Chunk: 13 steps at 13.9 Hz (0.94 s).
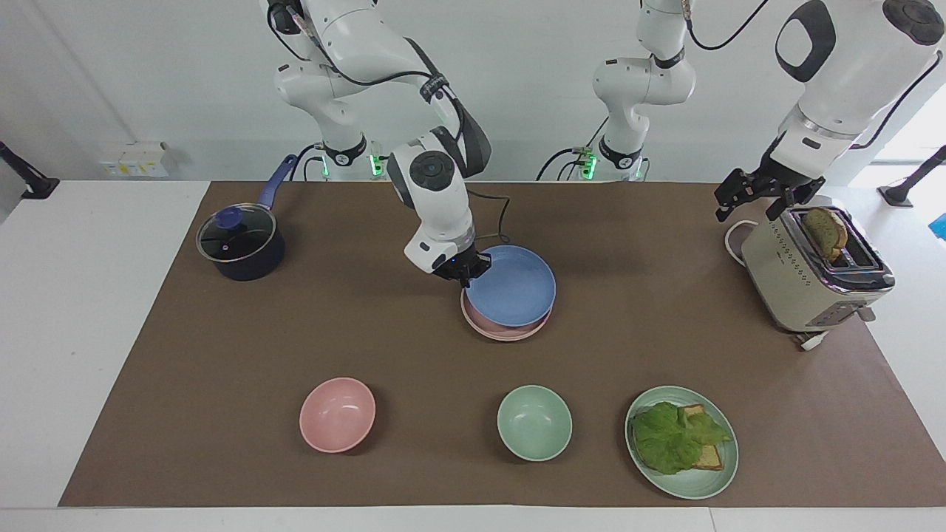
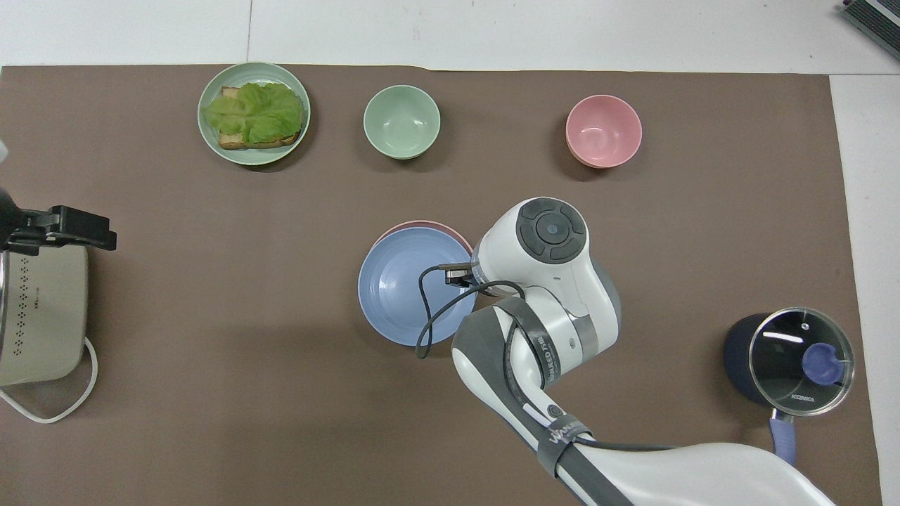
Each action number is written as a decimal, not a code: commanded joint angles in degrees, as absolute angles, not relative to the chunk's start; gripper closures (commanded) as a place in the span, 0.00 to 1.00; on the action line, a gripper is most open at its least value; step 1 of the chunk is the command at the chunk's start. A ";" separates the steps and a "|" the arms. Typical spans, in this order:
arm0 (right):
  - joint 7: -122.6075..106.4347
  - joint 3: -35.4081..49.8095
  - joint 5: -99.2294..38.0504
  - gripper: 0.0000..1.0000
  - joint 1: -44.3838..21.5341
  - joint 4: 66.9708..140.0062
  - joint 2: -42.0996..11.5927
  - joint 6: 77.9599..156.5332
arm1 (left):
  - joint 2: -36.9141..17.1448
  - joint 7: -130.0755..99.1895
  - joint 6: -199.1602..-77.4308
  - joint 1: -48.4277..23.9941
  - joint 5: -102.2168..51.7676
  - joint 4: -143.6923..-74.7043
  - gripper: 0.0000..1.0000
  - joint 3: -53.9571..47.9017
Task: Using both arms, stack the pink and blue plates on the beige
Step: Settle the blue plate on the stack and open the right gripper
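Right gripper (image 1: 464, 272) clamped on the blue plate's (image 1: 511, 287) rim at the right arm's side; plate just above the pink plate (image 1: 502, 329), almost centred on it. Beige plate not visible. Landmark: pink plate. Pink bowl (image 1: 337, 414) and green bowl (image 1: 534, 423) lie farther from the robots than it. Left gripper (image 1: 754, 193) waits, fingers spread, over the toaster (image 1: 809, 277) at the left arm's end. Nothing between the plates.
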<state>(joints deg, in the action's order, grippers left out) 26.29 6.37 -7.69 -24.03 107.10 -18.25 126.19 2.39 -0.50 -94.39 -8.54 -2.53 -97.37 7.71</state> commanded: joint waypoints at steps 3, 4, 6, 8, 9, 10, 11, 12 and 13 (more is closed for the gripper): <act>22.24 6.59 -8.88 1.00 -23.03 109.60 -17.58 128.76 | 2.81 -0.09 -93.60 -8.17 -1.41 -97.21 0.00 7.38; 22.15 6.59 -8.88 1.00 -23.03 109.60 -17.67 128.76 | 2.73 0.00 -93.60 -8.17 -1.49 -97.21 0.00 7.38; 21.97 6.68 -8.79 1.00 -22.33 109.60 -17.67 128.85 | 2.72 0.00 -93.60 -8.17 -1.49 -97.21 0.00 7.38; 20.31 6.68 -8.88 1.00 -22.24 109.60 -18.10 130.15 | 2.72 0.00 -93.60 -8.17 -1.49 -97.21 0.00 7.38; 20.04 6.68 -8.88 1.00 -22.32 109.60 -18.45 130.77 | 2.72 0.00 -93.60 -8.17 -1.49 -97.21 0.00 7.38; 20.04 6.68 -8.79 0.97 -22.32 109.51 -18.46 130.78 | 2.72 0.00 -93.60 -8.17 -1.41 -97.21 0.00 7.38; 20.04 6.68 -8.88 0.59 -22.32 109.42 -18.46 130.61 | 2.72 -0.09 -93.60 -8.17 -1.41 -97.21 0.00 7.38; 20.13 6.68 -8.88 0.30 -22.32 109.42 -18.46 130.34 | 2.72 0.00 -93.60 -8.17 -1.41 -97.21 0.00 7.38; 20.56 6.68 -8.88 0.09 -22.32 109.25 -18.46 130.17 | 2.81 -0.09 -93.60 -8.17 -1.49 -97.21 0.00 7.38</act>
<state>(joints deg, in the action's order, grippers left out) 22.00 6.18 -7.69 -23.02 108.80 -18.60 129.39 2.39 -0.50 -94.39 -8.54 -2.53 -97.37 7.71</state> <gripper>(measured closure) 0.758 0.000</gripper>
